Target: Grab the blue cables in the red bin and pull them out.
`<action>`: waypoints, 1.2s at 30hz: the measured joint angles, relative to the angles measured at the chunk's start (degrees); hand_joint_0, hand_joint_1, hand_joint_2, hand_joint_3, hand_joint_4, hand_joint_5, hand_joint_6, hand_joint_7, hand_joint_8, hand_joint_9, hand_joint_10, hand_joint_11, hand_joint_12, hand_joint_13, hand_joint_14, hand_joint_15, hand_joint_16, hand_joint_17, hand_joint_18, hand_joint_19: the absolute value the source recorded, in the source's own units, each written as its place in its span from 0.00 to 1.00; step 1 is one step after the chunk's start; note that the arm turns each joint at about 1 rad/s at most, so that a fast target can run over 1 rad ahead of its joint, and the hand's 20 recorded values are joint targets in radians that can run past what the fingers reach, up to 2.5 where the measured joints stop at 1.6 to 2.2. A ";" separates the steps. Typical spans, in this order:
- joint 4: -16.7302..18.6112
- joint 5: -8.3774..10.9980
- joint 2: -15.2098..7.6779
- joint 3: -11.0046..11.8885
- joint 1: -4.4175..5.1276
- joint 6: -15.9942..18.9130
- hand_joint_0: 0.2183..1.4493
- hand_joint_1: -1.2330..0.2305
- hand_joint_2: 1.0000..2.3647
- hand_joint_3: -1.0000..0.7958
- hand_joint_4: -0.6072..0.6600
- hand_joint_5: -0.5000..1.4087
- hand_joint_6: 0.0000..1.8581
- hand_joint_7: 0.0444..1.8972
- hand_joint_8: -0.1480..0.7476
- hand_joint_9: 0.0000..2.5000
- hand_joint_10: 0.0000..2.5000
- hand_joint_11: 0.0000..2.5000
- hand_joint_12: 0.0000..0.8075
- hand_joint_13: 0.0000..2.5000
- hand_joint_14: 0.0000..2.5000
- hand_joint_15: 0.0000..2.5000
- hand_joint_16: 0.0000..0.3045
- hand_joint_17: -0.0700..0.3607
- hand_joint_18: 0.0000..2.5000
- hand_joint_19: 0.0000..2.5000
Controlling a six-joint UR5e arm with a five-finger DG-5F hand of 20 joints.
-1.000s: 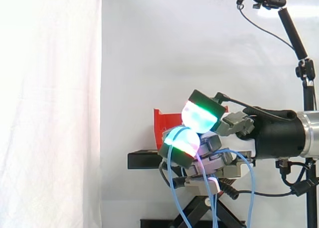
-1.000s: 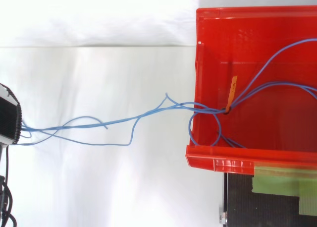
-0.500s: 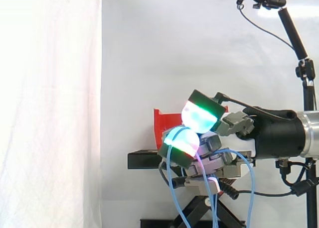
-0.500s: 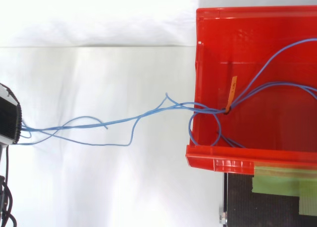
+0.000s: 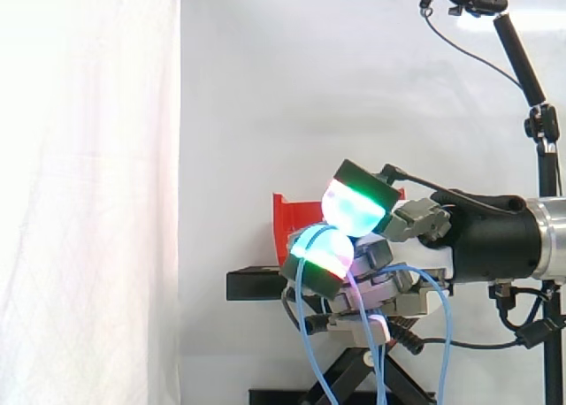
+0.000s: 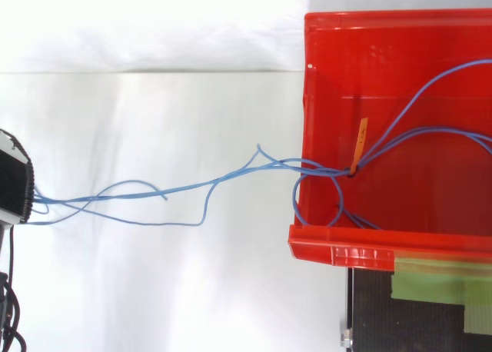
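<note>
Currently the hand (image 5: pixel 416 221) is reaching in from the right of the side view and is curling its fingers around the blue cables (image 6: pixel 319 164). Its fingertips (image 5: pixel 352 209) are glowing green and cyan with a touch of magenta, and one pad is sitting above the other. A blue strand is passing over the lower pad and is hanging down in front of the black stand (image 5: pixel 255 284). Another strand is arching out of the fingers further right and is dropping towards the bottom edge. Behind the fingertips, the red bin (image 5: pixel 287 215) is showing as a corner above the stand.

From above, the cables are stretching in a loose bundle from a black ribbed housing (image 6: pixel 15 187) at the left edge across the white surface. They are crossing the left wall of the bin and looping down towards its front lip. Inside the bin, an orange tie (image 6: pixel 360 143) is binding several strands together close to that wall. Beyond the tie the strands are fanning out to the right edge, so much of their length is lying within the bin. A strip of green tape (image 6: pixel 438 284) is lying on the stand just below the lip.
</note>
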 measured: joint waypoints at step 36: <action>0.04 0.00 0.00 -0.01 0.02 -0.02 0.58 0.18 0.01 0.26 0.47 0.67 0.47 0.32 0.44 0.36 0.92 0.56 0.40 0.46 0.63 0.54 0.14 0.38 0.41 0.49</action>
